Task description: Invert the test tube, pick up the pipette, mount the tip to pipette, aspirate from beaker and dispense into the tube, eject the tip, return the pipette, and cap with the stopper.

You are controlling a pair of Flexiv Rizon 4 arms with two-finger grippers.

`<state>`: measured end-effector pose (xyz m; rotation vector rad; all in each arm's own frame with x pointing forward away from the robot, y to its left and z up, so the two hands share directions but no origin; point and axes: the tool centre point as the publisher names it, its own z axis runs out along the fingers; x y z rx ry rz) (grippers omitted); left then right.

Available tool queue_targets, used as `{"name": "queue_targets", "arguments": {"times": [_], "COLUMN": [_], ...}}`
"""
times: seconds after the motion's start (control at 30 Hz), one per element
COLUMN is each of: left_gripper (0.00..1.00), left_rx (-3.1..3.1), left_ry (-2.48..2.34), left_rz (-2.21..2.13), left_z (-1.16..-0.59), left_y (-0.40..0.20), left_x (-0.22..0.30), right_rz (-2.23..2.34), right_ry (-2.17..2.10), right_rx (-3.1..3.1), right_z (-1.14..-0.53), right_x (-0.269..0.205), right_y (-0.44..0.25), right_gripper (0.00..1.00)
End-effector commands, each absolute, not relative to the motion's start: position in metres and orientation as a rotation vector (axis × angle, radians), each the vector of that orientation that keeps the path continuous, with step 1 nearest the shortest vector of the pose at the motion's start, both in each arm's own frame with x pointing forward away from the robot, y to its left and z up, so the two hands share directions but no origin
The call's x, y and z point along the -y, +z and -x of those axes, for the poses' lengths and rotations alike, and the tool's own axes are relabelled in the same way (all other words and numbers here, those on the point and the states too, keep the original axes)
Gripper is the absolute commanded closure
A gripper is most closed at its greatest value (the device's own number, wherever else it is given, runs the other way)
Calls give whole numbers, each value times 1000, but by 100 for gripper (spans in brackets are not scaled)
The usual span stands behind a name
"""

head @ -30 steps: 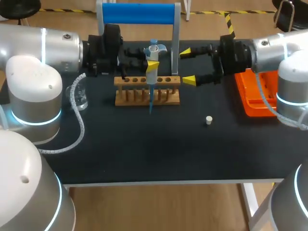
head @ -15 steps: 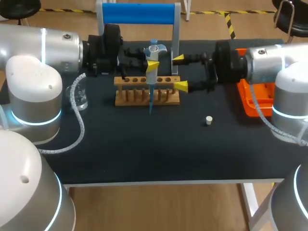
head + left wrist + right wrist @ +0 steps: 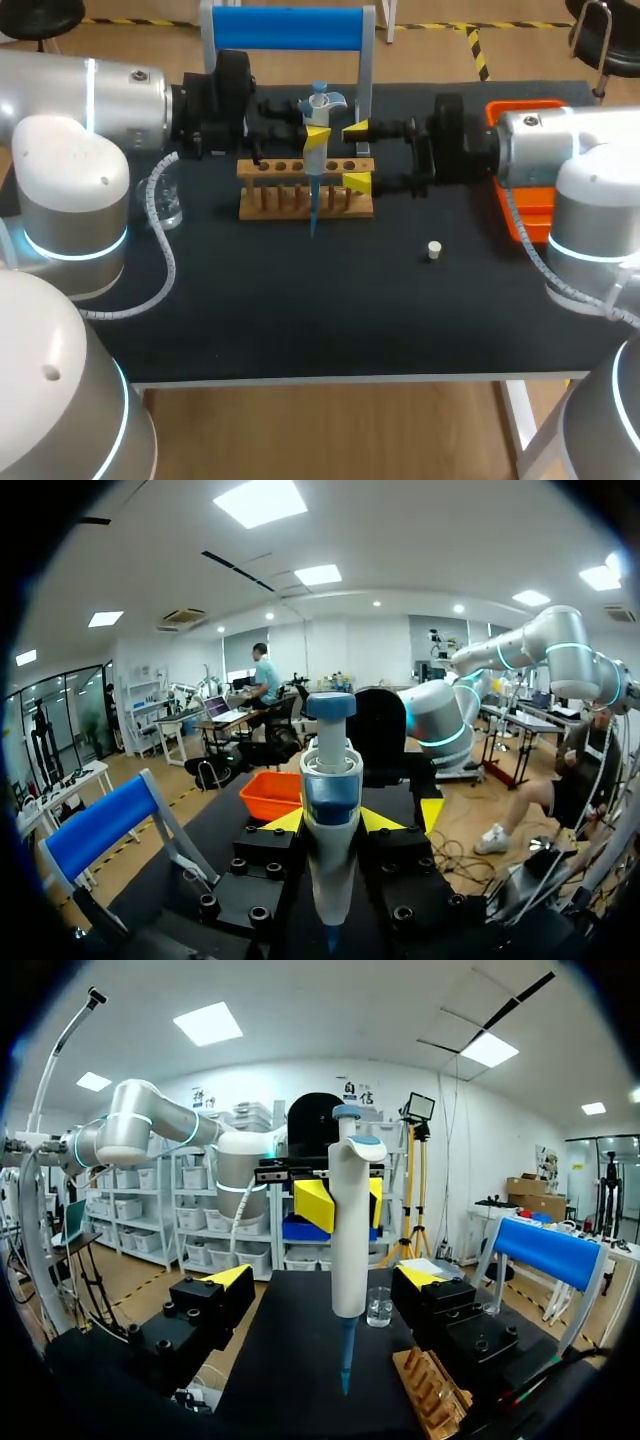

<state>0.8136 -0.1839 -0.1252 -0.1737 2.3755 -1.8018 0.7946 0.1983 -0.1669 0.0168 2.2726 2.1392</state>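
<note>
My left gripper (image 3: 318,131) is shut on the white and blue pipette (image 3: 317,140) and holds it upright, its blue tip (image 3: 313,215) hanging in front of the wooden tube rack (image 3: 270,190). In the left wrist view the pipette (image 3: 330,810) stands between the yellow fingertips (image 3: 283,821). My right gripper (image 3: 357,156) is open just right of the pipette, one finger to the back and one to the front. In the right wrist view the pipette (image 3: 348,1220) stands ahead between the wide-apart jaws of the right gripper (image 3: 325,1278). The white stopper (image 3: 434,250) lies on the mat.
A glass beaker (image 3: 165,195) stands left of the rack, also seen as the beaker (image 3: 379,1307) beyond the pipette. An orange tray (image 3: 522,215) lies at the right under my right arm. A blue-topped stand (image 3: 290,28) rises behind the rack.
My right gripper has moved left towards the pipette, and its fingertips are now just short of it. The left arm and the pipette have stayed still.
</note>
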Motion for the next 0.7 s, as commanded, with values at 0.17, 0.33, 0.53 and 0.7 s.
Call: {"name": "queue_targets", "arguments": {"times": [0.17, 0.33, 0.53, 0.7], "left_gripper": [100, 100, 100, 100], "left_rx": [-2375, -2375, -2375, -2375], "left_ry": [-1801, -1801, -1801, -1801], "left_rz": [176, 176, 176, 176], "left_z": [-813, -813, -813, -813], "left_y": [-124, -124, -124, -124], "left_x": [184, 184, 184, 184], "right_rz": [-19, -17, -18, -27], "right_ry": [2152, 2173, 2192, 2201], "right_rx": [-2256, -2247, -2243, -2240], "right_z": [-808, -811, -812, -812], "right_x": [-212, -218, -225, -230], "right_y": [-170, -169, -168, -168], "right_gripper": [15, 16, 16, 20]}}
